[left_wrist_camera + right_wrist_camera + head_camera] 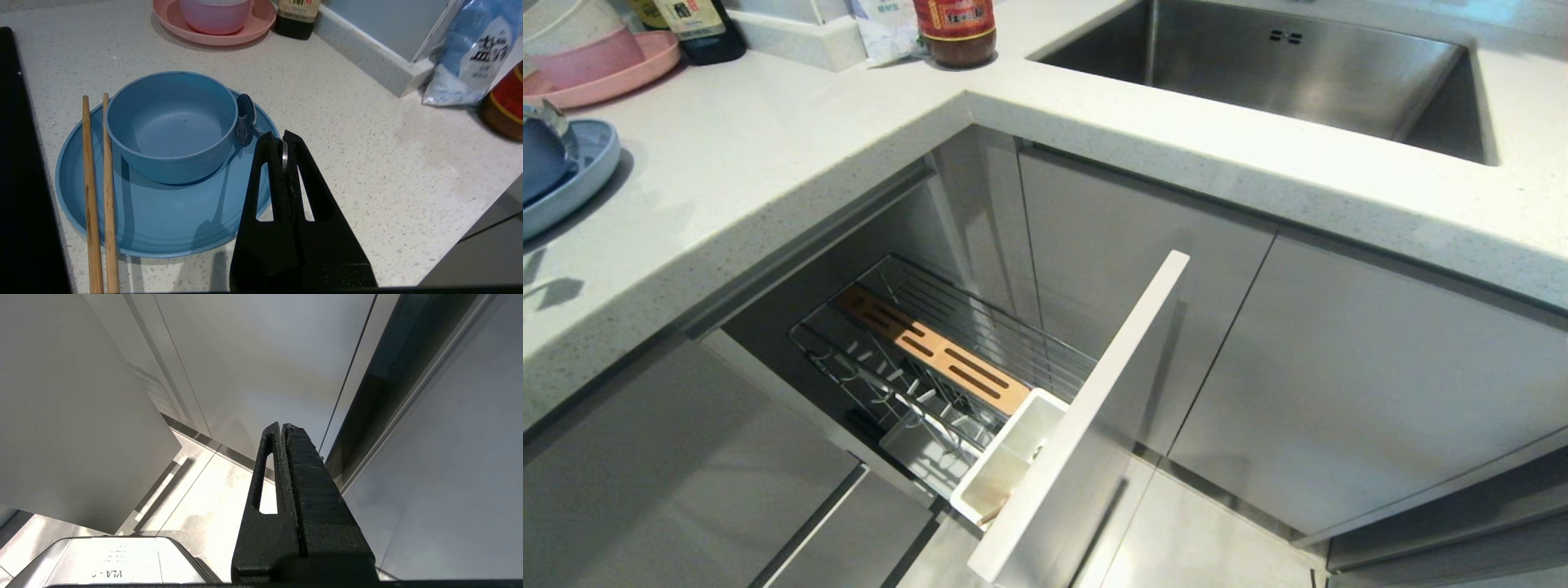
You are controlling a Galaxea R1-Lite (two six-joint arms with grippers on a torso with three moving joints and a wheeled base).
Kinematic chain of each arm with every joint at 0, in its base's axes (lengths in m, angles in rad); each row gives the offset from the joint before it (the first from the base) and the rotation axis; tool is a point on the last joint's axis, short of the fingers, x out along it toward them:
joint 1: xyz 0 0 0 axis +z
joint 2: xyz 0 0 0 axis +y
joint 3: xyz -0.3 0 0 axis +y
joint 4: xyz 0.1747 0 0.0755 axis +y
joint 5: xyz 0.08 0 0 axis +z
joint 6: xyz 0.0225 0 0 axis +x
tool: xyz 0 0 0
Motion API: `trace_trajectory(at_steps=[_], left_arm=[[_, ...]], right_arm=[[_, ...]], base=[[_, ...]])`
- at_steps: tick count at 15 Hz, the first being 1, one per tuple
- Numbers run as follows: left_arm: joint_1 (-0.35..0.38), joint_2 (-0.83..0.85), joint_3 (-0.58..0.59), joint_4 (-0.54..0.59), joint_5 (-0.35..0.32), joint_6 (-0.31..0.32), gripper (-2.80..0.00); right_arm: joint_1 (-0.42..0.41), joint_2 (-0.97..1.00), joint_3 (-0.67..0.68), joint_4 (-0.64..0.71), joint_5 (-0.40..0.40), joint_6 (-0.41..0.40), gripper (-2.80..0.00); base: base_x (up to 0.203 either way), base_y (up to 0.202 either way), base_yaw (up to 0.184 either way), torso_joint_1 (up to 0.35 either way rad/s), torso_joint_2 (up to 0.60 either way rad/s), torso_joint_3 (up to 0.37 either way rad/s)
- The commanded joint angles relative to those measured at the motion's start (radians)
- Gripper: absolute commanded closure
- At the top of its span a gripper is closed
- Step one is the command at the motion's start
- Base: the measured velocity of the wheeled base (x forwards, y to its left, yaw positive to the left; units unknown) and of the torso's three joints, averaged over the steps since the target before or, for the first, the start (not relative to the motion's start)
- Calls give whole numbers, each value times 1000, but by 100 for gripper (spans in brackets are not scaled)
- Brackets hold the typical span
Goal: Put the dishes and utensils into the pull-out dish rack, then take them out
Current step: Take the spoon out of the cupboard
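Observation:
On the counter, the light blue plate (163, 220) carries the blue-grey bowl (171, 126). The two wooden chopsticks (98, 196) lie side by side across the plate's rim beside the bowl. The silver spoon (246, 118) has its scoop against the bowl's side. My left gripper (282, 138) is shut on the spoon's thin handle, just above the plate's edge. In the head view the plate (580, 175) shows at the far left. The pull-out dish rack (980, 327) stands drawn out below the counter, holding no dishes, with its wooden strip (931, 351), white cutlery cup (1005, 461) and front panel (1086, 416). My right gripper (282, 425) hangs shut and empty by the cabinet fronts.
A pink plate (261, 24) with stacked bowls (214, 16) sits behind the blue plate, next to a dark bottle (296, 18). A bag (470, 57) and a red-labelled jar (504, 102) stand at the counter's back. The steel sink (1282, 73) lies to the right.

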Motion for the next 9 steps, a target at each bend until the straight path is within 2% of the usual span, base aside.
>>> trace_trajectory(at_steps=[1,9], left_arm=[[2,8,11,-1,3,1,0],[1,10,49,-2,1,64,0]], right_arm=[[0,-2,2,-1,0,0,0],[0,-3,2,0,0,0,0]], base=[[0,0,0,0,0,0],[0,0,0,0,0,0]])
